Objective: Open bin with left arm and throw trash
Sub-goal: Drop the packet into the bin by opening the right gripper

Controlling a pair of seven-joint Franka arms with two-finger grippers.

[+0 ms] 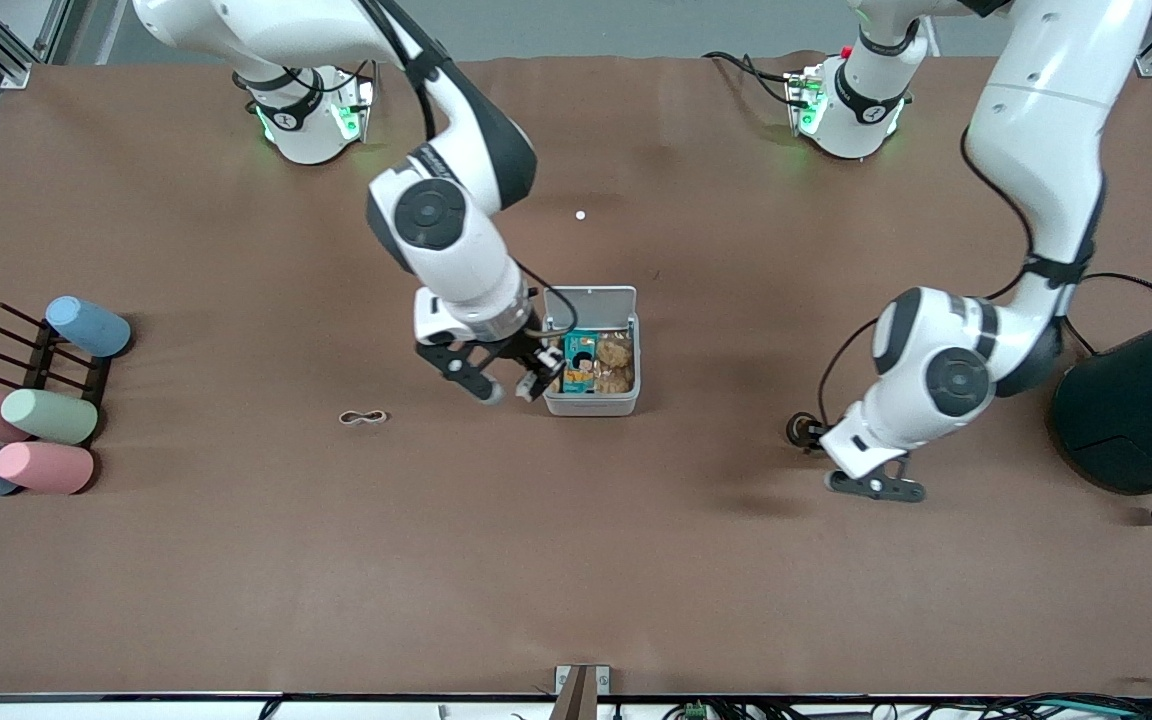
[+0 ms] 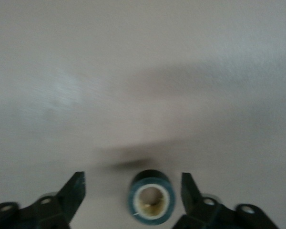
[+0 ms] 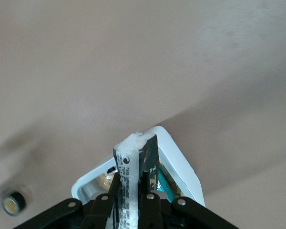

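Note:
The bin (image 1: 629,345) stands mid-table with its lid (image 1: 591,300) swung open; a teal packet and brown lumps lie inside. My right gripper (image 1: 533,385) is at the bin's rim toward the right arm's end, shut on the black packet with white print (image 1: 548,368). The right wrist view shows the packet (image 3: 131,167) upright between the fingers over the bin (image 3: 181,160). My left gripper (image 1: 874,486) hangs low over the table, open; the dark tape roll (image 1: 802,430) lies beside it and shows between the open fingers (image 2: 151,199), untouched. The whitish loop (image 1: 363,417) lies on the table.
Several pastel cylinders (image 1: 46,415) lie on and around a black rack at the right arm's end. A big dark teal cylinder (image 1: 1141,400) stands at the left arm's end. A small white dot (image 1: 580,214) lies farther from the front camera than the bin.

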